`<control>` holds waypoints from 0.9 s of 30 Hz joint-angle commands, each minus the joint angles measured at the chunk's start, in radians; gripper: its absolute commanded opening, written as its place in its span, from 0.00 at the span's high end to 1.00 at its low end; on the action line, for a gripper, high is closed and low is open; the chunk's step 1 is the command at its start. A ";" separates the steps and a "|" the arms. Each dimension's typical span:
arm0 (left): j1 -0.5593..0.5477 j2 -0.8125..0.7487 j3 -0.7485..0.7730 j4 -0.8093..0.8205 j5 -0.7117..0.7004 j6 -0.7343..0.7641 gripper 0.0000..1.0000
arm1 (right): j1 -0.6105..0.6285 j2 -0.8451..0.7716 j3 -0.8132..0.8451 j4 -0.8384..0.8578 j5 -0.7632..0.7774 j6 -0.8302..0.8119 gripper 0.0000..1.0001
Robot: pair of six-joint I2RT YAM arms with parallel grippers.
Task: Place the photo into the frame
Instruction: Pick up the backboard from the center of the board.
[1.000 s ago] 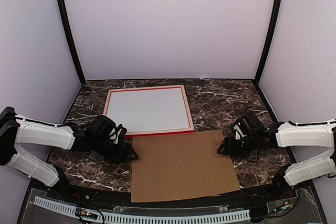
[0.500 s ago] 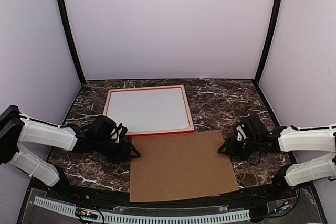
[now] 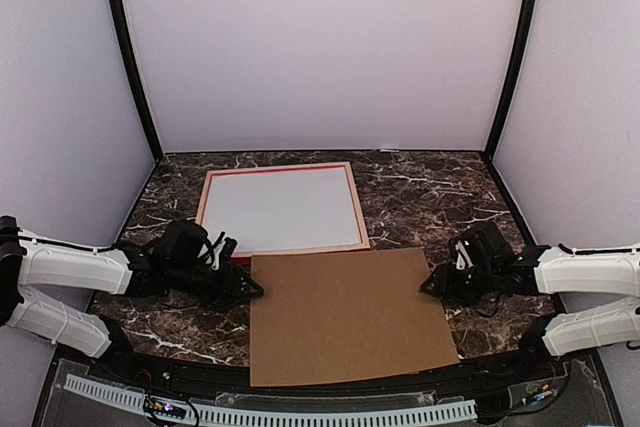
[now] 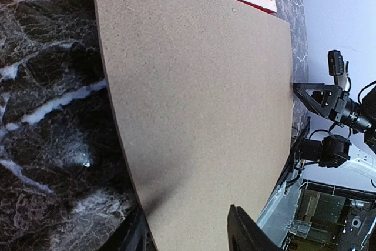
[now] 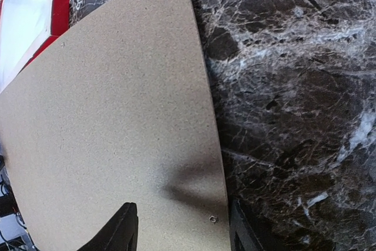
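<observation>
Board point(image 3: 350, 317) first: plain brown backing board, flat at the near edge of the table point(image 3: 420, 192), its far edge touching or just overlapping the frame's near rail (overlap is clearer in the left wrist view).

Left gripper point(image 3: 250, 289) sits at the board's 9 o'clock edge and right gripper point(image 3: 428, 287) at its 3 o'clock edge. Both are low and aimed inward. My read is a two-sided pickup or slide, one arm per short edge so the thin sheet stays level.

Both wrist views agree. Left gripper point(image 4: 188, 227) has its fingers apart with the board edge running into the gap. Right gripper point(image 5: 182, 221) is the same, with the edge close by one finger. Neither is clamped on anything.

Frame point(image 3: 300, 250) lies flat at 11 o'clock from the board, mid-table. Its rails are thin, pale on top with red along the near and far edges, so it is probably face down. A white sheet point(image 3: 282, 209) fills the opening.

No autumn-tree print shows in any view. That sheet could be the photo face down or a mat; I cannot tell.
</observation>
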 commanded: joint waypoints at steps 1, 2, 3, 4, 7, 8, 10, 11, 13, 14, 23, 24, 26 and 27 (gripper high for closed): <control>-0.023 -0.054 0.010 0.242 0.162 -0.017 0.52 | 0.018 0.022 -0.029 -0.029 -0.115 0.002 0.46; -0.022 -0.060 0.009 0.251 0.165 -0.014 0.52 | 0.018 0.024 -0.027 -0.030 -0.115 -0.003 0.46; -0.022 -0.062 0.008 0.274 0.171 -0.012 0.52 | 0.018 0.027 -0.025 -0.030 -0.118 -0.007 0.46; -0.023 -0.064 0.008 0.286 0.175 -0.006 0.52 | 0.017 0.028 -0.023 -0.030 -0.119 -0.013 0.46; -0.022 -0.068 0.009 0.344 0.199 0.007 0.53 | 0.017 0.034 -0.015 -0.031 -0.125 -0.036 0.46; -0.023 -0.069 0.009 0.357 0.204 0.009 0.53 | 0.017 0.033 -0.011 -0.032 -0.126 -0.046 0.46; -0.022 -0.075 0.012 0.388 0.216 0.014 0.54 | 0.016 0.034 -0.006 -0.035 -0.123 -0.067 0.46; -0.022 -0.083 0.015 0.402 0.220 0.017 0.54 | 0.016 0.034 -0.002 -0.038 -0.122 -0.079 0.47; -0.022 -0.095 0.021 0.421 0.221 0.025 0.54 | 0.015 0.036 0.004 -0.037 -0.127 -0.103 0.46; -0.022 -0.099 0.024 0.429 0.220 0.030 0.54 | 0.015 0.036 0.007 -0.037 -0.129 -0.114 0.46; -0.023 -0.120 0.039 0.487 0.204 0.011 0.54 | 0.012 0.038 -0.018 0.038 -0.188 -0.165 0.47; -0.022 -0.119 0.044 0.480 0.195 0.008 0.54 | 0.012 0.035 -0.021 0.043 -0.191 -0.166 0.47; -0.022 -0.118 0.054 0.463 0.179 0.003 0.54 | 0.011 0.028 -0.026 0.051 -0.196 -0.167 0.47; -0.022 -0.117 0.066 0.453 0.173 0.001 0.54 | 0.012 0.023 -0.028 0.056 -0.198 -0.168 0.47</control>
